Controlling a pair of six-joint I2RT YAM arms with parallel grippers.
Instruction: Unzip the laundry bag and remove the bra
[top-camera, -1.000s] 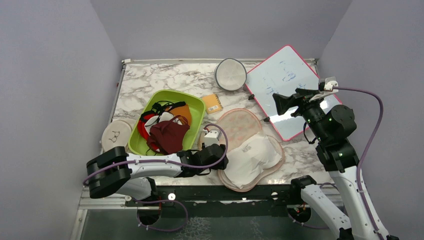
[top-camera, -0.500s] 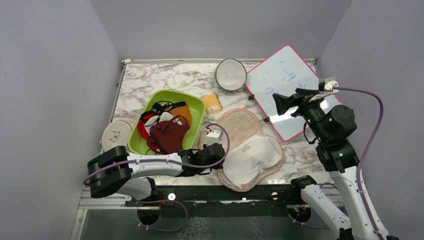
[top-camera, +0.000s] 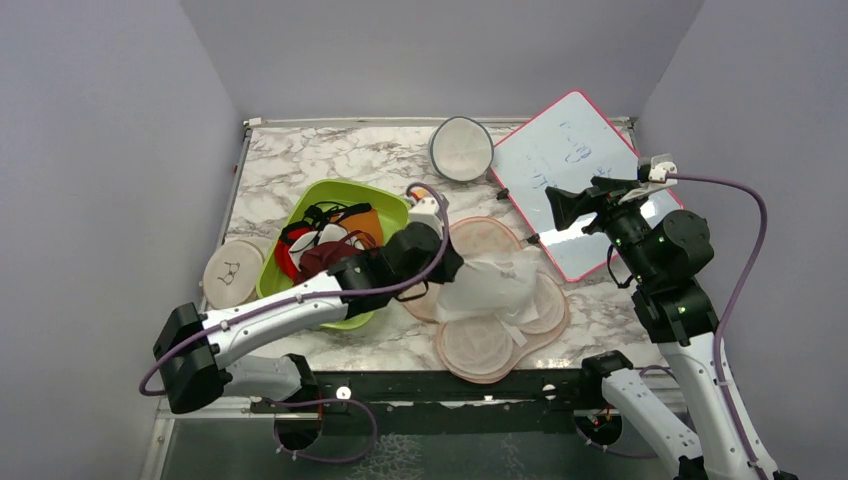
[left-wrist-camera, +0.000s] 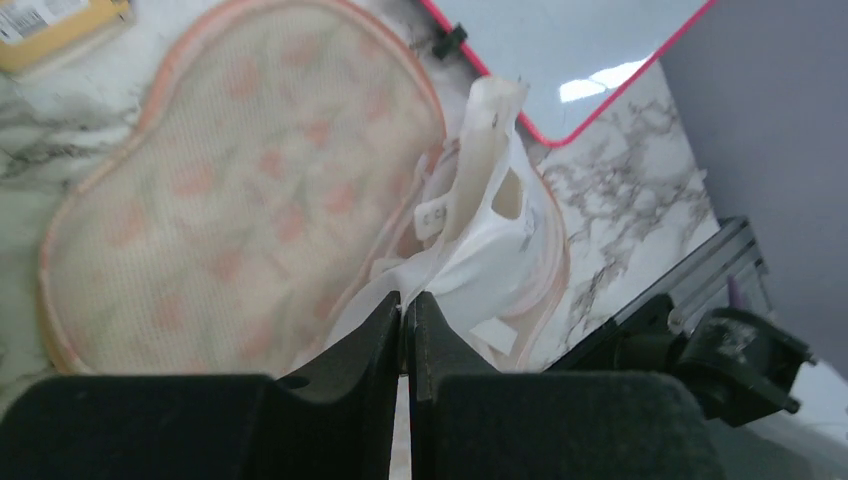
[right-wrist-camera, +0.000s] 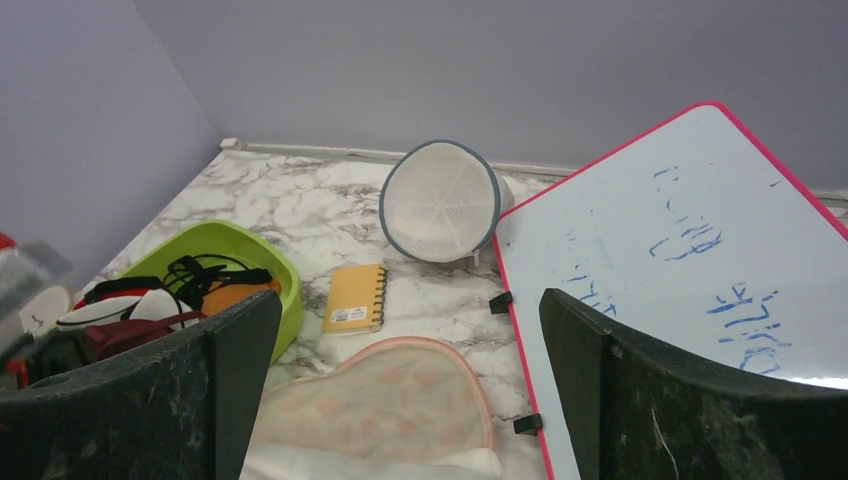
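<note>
Left wrist view: left gripper (left-wrist-camera: 405, 303) pinches the bra (left-wrist-camera: 478, 235) at its edge over the laundry bag (left-wrist-camera: 220, 190); soft, light, likely to drape and snag. Right gripper (right-wrist-camera: 410, 310) gapes empty.

bra (top-camera: 492, 283) over the laundry bag (top-camera: 488, 347), tub (top-camera: 340, 186) to its left, whiteboard (top-camera: 560, 160) to its right, notebook (right-wrist-camera: 358, 298) behind

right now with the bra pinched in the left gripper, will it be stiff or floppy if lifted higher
Probably floppy: the bra hangs in folds from the left gripper, straps loose. Likely light, since a thin pinch of fabric carries it. Its trailing edge may drag on the open laundry bag.
</note>
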